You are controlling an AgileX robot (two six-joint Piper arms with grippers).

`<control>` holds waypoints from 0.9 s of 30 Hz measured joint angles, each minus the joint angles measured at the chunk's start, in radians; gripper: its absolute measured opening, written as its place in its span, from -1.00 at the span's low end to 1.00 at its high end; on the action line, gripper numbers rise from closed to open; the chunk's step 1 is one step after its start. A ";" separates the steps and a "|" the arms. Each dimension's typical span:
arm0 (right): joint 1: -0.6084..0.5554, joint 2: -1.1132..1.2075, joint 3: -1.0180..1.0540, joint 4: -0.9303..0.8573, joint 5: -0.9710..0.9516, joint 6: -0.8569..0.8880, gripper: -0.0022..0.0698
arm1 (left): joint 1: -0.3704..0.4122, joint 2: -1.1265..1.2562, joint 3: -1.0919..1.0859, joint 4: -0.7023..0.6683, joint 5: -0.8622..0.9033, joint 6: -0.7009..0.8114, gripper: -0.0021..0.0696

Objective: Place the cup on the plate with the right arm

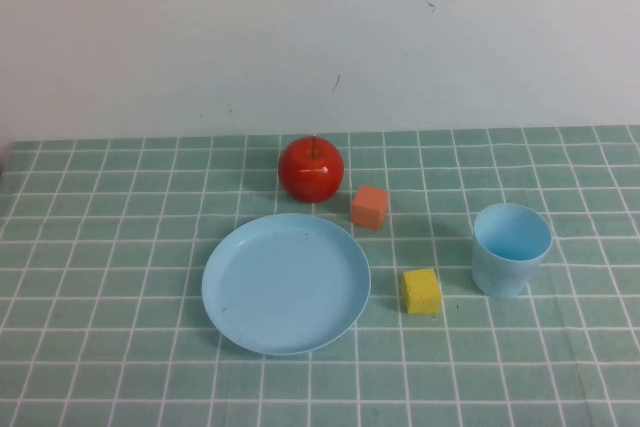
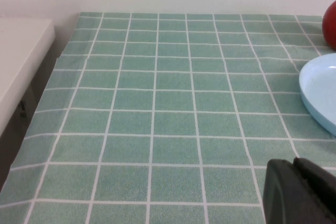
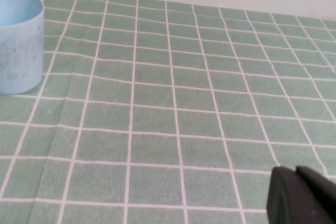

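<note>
High view: cup [image 1: 511, 248] upright, mouth up, right of plate [image 1: 286, 282]; right gripper [image 3: 303, 196] jaws closed, left gripper [image 2: 299, 192] unclear.

1 cup [image 1: 511, 248], 1 plate [image 1: 285, 283], 1 apple [image 1: 310, 168], 2 blocks: orange [image 1: 370, 206], yellow [image 1: 422, 290]

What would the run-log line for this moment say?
stage: not started | cup: upright on cloth, right of plate | plate: bare | right gripper: shut, parked short of cup | left gripper: parked near plate

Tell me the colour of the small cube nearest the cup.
Yellow. The cube sits between the plate and the cup; the high view shows it best.
</note>
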 joint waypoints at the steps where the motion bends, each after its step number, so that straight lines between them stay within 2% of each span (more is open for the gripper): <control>1: 0.000 0.000 0.000 0.000 0.000 0.000 -0.95 | 0.000 0.000 0.000 0.000 0.000 0.000 -0.95; 22: 0.000 0.000 0.000 -0.023 0.000 -0.003 -0.95 | 0.000 0.000 0.000 0.000 0.000 0.000 -0.95; 27: 0.000 0.000 0.003 -0.044 -0.051 -0.006 -0.95 | 0.000 0.000 0.000 0.000 0.000 0.000 -0.95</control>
